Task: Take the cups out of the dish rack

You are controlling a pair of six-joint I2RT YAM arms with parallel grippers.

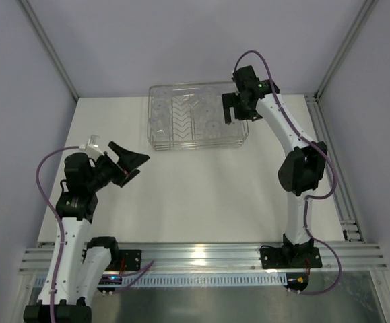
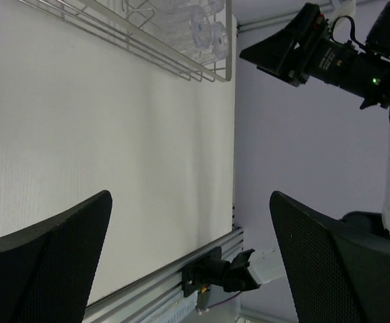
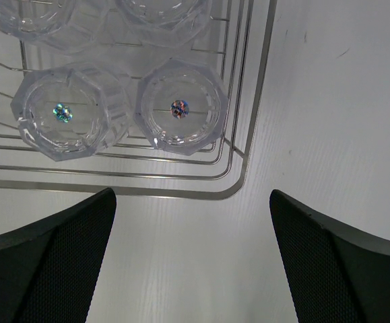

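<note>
From above, the cups [image 1: 211, 123] melt into glare and wire inside the dish rack [image 1: 195, 147], so their number cannot be told. The right wrist view shows two of them whole in the rack's corner, side by side, and two more cut off by the top edge. A small pale piece at the left arm's wrist is part of the arm itself. The rack sits at the far edge of a white table [image 1: 201, 195], closed in by pale lilac-grey walls [image 1: 181, 40], with a metal rail [image 1: 201, 256] along the near edge. The right end effector [image 1: 237, 111] hovers above the rack's right end, fingers spread wide, nothing between them, touching nothing. The left end effector [image 1: 141, 166] hangs over bare table at the left, well apart from the rack, likewise released and empty.
</note>
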